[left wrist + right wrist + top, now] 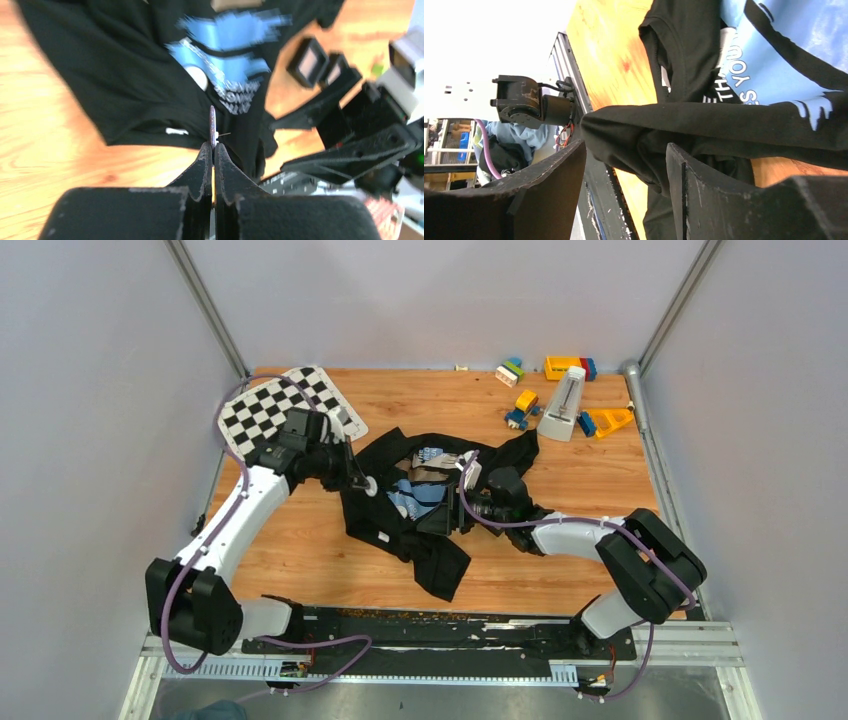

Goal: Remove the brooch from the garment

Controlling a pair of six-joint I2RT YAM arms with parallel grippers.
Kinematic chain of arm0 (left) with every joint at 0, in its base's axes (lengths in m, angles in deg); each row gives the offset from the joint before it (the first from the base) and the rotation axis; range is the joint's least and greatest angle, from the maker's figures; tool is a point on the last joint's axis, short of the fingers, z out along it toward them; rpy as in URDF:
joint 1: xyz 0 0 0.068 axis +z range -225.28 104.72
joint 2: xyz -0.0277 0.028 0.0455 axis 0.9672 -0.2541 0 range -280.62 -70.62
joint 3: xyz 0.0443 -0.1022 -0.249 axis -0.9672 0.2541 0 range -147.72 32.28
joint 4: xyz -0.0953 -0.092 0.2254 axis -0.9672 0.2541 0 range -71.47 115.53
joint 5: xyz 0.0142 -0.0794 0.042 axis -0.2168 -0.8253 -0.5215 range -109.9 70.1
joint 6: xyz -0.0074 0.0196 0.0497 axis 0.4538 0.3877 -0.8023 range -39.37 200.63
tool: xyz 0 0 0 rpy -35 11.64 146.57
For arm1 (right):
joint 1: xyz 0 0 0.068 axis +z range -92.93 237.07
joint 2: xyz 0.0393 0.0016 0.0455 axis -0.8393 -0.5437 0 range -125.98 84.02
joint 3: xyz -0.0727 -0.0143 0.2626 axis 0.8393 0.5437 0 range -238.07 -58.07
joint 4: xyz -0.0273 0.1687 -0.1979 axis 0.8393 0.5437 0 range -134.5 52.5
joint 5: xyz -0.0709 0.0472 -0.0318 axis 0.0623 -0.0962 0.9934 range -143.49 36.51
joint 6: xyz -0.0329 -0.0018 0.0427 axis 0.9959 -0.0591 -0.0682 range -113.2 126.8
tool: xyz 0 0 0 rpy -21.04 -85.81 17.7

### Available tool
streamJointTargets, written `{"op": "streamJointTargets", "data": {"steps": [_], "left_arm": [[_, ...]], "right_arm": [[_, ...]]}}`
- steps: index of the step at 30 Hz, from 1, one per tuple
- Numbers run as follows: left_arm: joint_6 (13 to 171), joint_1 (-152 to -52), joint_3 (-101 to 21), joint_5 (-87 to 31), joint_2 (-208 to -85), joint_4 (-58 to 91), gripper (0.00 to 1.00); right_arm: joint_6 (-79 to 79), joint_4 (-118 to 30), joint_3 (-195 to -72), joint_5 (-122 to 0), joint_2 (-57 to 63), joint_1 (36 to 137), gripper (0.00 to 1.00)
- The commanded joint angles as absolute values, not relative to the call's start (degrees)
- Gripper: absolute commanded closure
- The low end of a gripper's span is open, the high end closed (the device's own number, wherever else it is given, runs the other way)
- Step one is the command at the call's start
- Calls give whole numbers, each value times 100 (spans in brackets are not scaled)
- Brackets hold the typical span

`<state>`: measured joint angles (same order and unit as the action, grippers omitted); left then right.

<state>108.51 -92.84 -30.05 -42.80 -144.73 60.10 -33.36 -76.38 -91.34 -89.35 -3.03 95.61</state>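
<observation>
Two left jaws pinch the brooch (212, 122) edge-on.

The brooch (371, 485) sits at the left gripper's (363, 483) tip, over the left part of the black garment (385, 523); the right gripper (452, 514) lies over its middle.

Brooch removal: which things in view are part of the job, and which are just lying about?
Job: garment; brooch, pinched in the shut left tool; right tool, open at a garment fold.
Lying about: chequered mat; coloured toy blocks; white wedge-shaped piece.
</observation>
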Motion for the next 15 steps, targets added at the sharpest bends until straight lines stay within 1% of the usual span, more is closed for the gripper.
{"op": "streamJointTargets", "data": {"steps": [1, 2, 4, 5, 7, 8, 12, 15], "left_arm": [[11015, -8788, -3332, -3586, -14071, 5798, 100], [11002, -8764, -3268, -3703, -14016, 5720, 100], [10941, -8744, -2994, -4524, -13845, 5377, 100], [10934, -8746, -2711, -5230, -13806, 5228, 100], [10978, -8765, -2185, -6020, -13699, 4696, 100], [10936, -8779, -2036, -6171, -13595, 4434, 100], [10713, -8882, -1494, -6459, -13298, 4184, 100], [10774, -9115, -1410, -6684, -13090, 3980, 100]], "right_arm": [[-3109, -7462, -9249, -8638, -187, 9547, 40], [-3096, -7456, -9256, -8651, -192, 9550, 40], [-3069, -7471, -9265, -8728, -163, 9547, 41], [-3060, -7482, -9255, -8758, -136, 9547, 41], [-3036, -7479, -9235, -8784, -33, 9547, 41], [-3019, -7474, -9216, -8785, 39, 9543, 40], [-2940, -7465, -9127, -8794, 353, 9547, 39], [-2928, -7544, -9082, -8895, 480, 9547, 42]]}}
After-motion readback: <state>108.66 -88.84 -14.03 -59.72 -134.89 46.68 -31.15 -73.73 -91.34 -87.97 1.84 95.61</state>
